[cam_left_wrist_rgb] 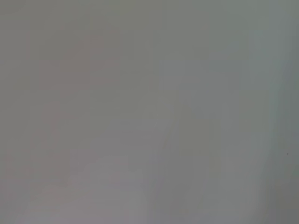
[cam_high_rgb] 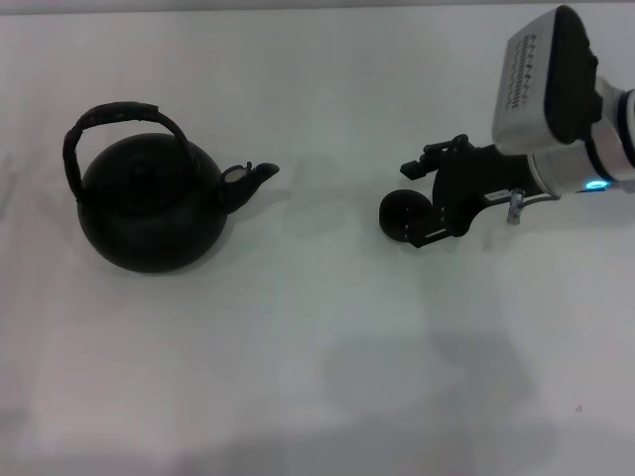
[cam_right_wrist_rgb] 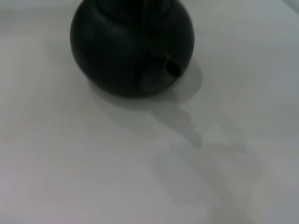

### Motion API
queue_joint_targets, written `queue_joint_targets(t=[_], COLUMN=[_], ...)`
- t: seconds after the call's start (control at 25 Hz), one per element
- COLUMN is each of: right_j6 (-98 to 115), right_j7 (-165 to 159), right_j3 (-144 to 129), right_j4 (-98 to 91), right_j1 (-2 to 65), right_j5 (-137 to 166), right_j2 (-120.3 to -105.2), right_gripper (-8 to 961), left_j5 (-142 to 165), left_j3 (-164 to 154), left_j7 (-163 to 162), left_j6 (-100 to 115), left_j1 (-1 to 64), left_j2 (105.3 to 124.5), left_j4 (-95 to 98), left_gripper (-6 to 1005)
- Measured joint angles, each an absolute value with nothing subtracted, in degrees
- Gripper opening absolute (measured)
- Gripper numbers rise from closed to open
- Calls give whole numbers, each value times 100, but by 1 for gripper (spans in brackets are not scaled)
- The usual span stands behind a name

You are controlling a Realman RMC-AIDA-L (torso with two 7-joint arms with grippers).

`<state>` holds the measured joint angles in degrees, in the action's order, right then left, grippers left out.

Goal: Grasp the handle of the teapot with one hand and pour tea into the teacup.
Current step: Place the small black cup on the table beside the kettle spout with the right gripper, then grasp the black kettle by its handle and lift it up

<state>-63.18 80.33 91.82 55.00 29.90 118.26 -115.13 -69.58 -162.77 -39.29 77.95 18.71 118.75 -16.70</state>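
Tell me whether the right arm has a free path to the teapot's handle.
Probably yes: bare table lies between the right tool and the teapot; the handle stands uncovered. The teacup sits by that tool.

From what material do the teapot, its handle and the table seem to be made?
The teapot looks like cast iron or dark ceramic: matte black with almost no shine, so I cannot say which. Its handle seems wrapped in dark cord or rattan, since its upper part is thicker and uneven. The table looks like smooth white laminate, plain and lightly reflective.

The head camera looks down over the table; the right wrist camera faces the teapot closely, both sharing it.
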Motion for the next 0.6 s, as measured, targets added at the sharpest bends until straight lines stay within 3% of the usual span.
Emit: queue_joint_targets(t=[0.6], right_j6=[-6952], right_j7=[9209], right_j3=[11190], right_j4=[5652], right_j1=[2544], right_j5=[10428], right_j2=[-11475], right_gripper=[848], left_j5=[-6951], left_j3=[-16277], left_j7=[-3929], left_j6=[7898], left_j1=[1757], left_j2=[11891], left_j4=[-1670], left_gripper=[655])
